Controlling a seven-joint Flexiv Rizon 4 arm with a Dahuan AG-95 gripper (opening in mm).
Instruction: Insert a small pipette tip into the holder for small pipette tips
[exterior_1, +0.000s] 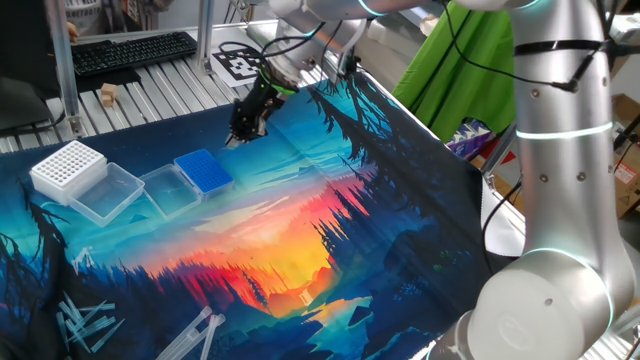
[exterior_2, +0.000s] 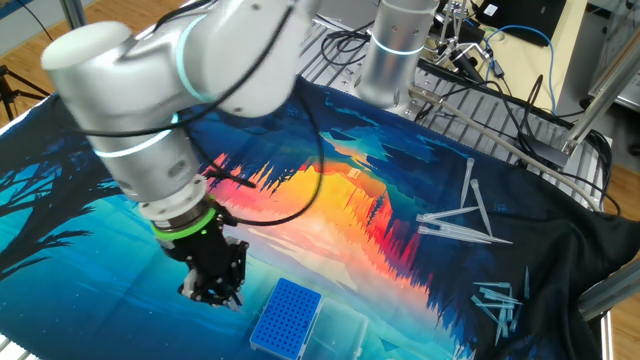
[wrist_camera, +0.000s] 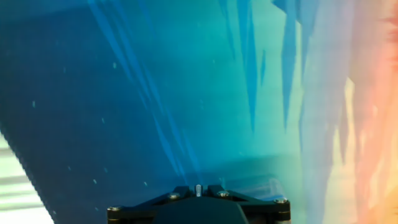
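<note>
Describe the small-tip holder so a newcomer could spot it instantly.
On the printed forest-sunset cloth, find the row of plastic boxes near one edge. The small-tip holder is the bright-blue rack with a fine hole grid, beside clear trays; the white box has bigger holes.

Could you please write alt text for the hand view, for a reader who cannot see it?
The black gripper sits at the bottom edge, its fingers closed on a small pipette tip, a sliver of whitish plastic showing between them. Behind it is the printed table mat, shading from deep blue on the left through teal to orange at the right, with dark tree silhouettes hanging from the top.
</note>
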